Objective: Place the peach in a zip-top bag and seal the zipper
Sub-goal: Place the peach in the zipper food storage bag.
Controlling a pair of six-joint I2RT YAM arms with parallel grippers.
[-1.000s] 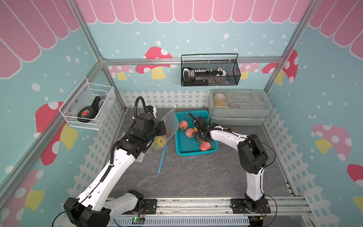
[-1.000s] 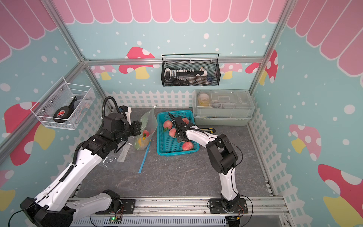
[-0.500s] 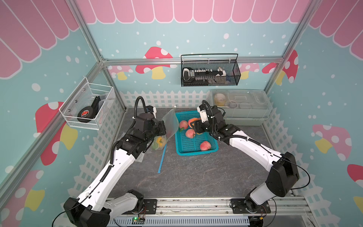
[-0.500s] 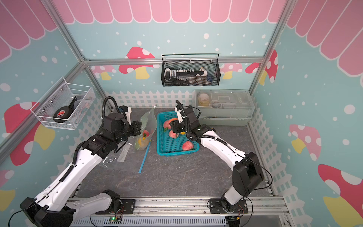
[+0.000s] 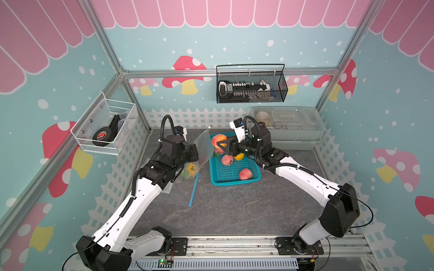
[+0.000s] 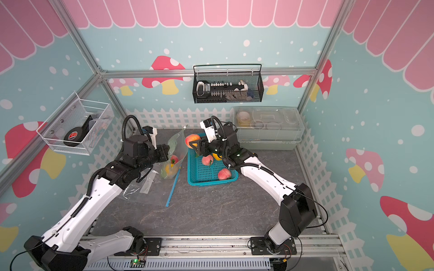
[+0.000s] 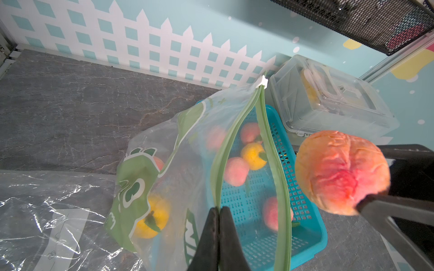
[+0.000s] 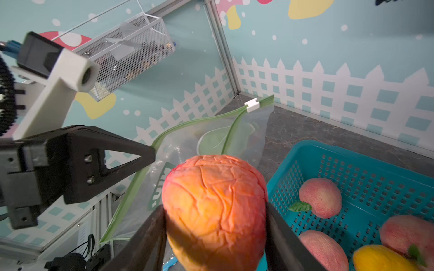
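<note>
"Right wrist view first: what has the right gripper [image 8: 215,207] got?"

"The peach [image 8: 211,185], orange-red and wrinkled. The two black fingers [image 8: 281,241] press on its opposite sides. The jaws stand a peach's width apart, clamped on it."

"Where is the peach in the cell?"

"In both top views it hangs in the air over the rear corner of the blue basket [image 5: 234,183]. It is just beside the zip-top bag [image 5: 203,147] and not inside it."

"And the bag?"

"In the left wrist view the left gripper [image 7: 218,211] has its fingers pinched fully together on one green zipper track [image 7: 219,164], holding that lip up. The other track [image 7: 279,176] bows away from it, so the mouth gapes toward the peach. The white slider [image 7: 264,82] sits at the far end, where the two tracks meet."

"Is anything in the bag already?"

"A yellow fruit [image 7: 150,220] lies in the bottom of the bag, which rests on the grey table [image 7: 58,105]. In a top view a reddish fruit [image 6: 174,159] shows through the plastic just above the yellow one."

"What is in the basket?"

"Several pink peaches [image 8: 320,197] and a second yellow fruit [image 8: 380,260], all lying loose on the mesh floor."

"Anything else nearby?"

"A blue strip [image 5: 193,190] lies on the table in front of the bag. A loose clear plastic sheet [image 7: 47,211] lies flat beside the bag, under the left arm."
</note>
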